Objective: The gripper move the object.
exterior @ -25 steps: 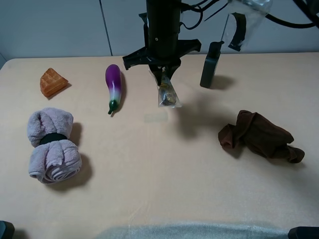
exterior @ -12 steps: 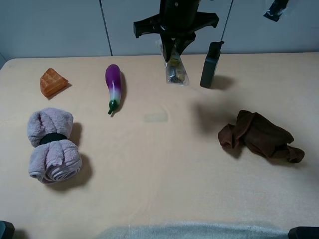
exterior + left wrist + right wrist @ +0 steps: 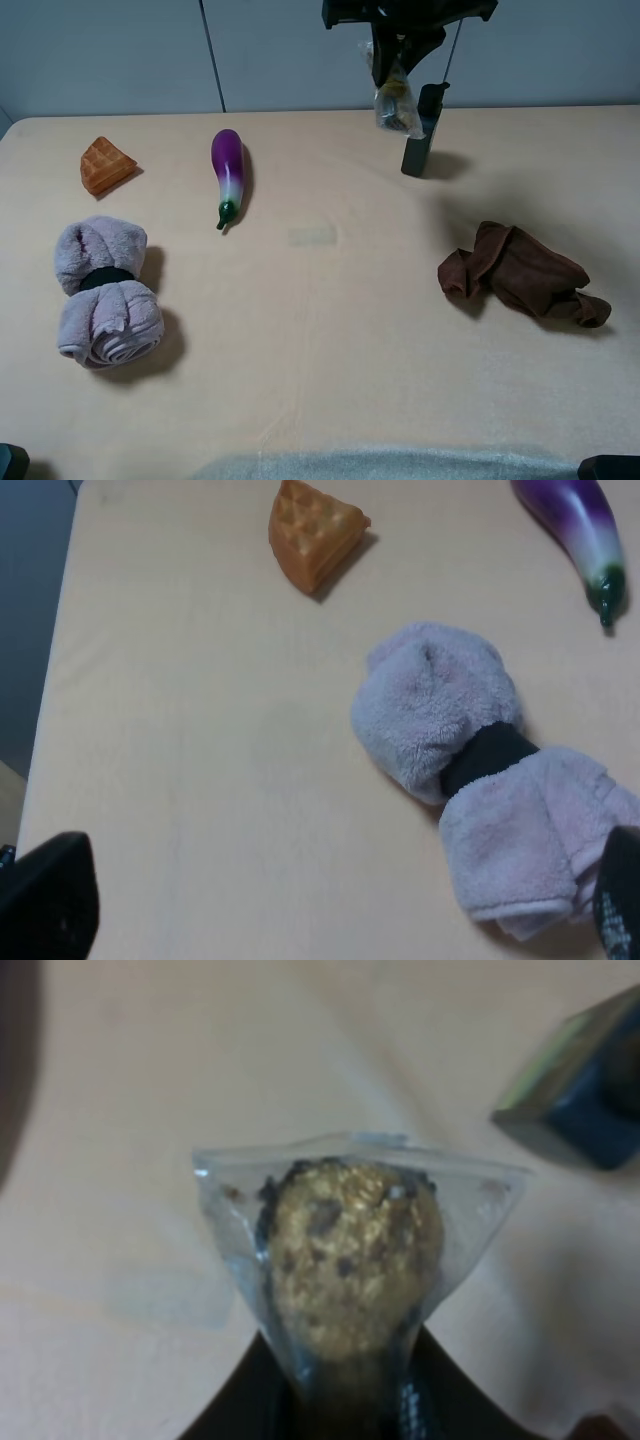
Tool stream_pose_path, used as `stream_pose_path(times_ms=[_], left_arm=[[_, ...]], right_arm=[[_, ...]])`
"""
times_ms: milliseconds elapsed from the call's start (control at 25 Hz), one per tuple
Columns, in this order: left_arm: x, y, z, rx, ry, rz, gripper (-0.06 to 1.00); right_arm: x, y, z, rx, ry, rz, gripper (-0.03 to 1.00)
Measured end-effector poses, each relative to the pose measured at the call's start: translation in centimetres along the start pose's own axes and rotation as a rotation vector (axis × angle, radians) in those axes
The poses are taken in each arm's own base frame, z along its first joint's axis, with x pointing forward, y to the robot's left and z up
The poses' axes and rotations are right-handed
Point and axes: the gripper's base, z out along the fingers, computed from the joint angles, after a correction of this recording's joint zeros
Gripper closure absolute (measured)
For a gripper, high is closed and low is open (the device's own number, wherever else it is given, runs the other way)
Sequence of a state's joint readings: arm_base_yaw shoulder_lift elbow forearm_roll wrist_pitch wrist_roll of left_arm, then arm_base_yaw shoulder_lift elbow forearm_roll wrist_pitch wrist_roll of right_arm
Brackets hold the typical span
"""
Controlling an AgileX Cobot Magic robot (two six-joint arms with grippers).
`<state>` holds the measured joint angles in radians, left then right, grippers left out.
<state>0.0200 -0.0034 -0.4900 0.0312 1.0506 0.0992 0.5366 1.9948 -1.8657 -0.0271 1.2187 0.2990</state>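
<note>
The bag [image 3: 396, 103], clear plastic with a brown speckled cookie inside [image 3: 350, 1260], hangs in the air over the far side of the table [image 3: 330, 340], clear of its surface. The right gripper [image 3: 392, 58] has it pinched by 1 end between its closed fingers [image 3: 400, 1405], so the bag dangles below. In the high view the bag overlaps the top of the dark bottle [image 3: 420, 140], which stands upright on the table; whether the 2 touch cannot be told. Nearer the camera, well apart from the bottle, lies a crumpled brown cloth [image 3: 520, 272].

Toward the left lie an eggplant [image 3: 228, 175], then a waffle [image 3: 105, 165], and nearer the camera a rolled towel [image 3: 105, 295] cinched by a black band. The left gripper [image 3: 330, 920] hangs on the near side of the towel [image 3: 480, 770] with its 2 fingers [image 3: 45, 900] spread wide, holding nothing.
</note>
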Motion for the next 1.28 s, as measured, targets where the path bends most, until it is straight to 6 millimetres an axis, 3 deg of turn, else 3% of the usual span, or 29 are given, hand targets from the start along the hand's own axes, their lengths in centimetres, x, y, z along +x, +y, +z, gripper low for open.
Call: stream_pose_path(times_ms=[480,960,1280], left_arm=[[0.0,0.0,0.0,0.0,0.0,0.0,-0.05],[0.0,0.0,0.0,0.0,0.0,0.0,-0.05],[0.0,0.0,0.0,0.0,0.0,0.0,-0.05]], right_arm=[[-1.5,-7.7,-0.2,0.017,-0.007,0.131,0.84],[-1.7,-14.3,-0.5,0.072,-0.011,0.214,0.84],[-1.6,-17.6,1.8,0.1,0.042,0.227,0.84]])
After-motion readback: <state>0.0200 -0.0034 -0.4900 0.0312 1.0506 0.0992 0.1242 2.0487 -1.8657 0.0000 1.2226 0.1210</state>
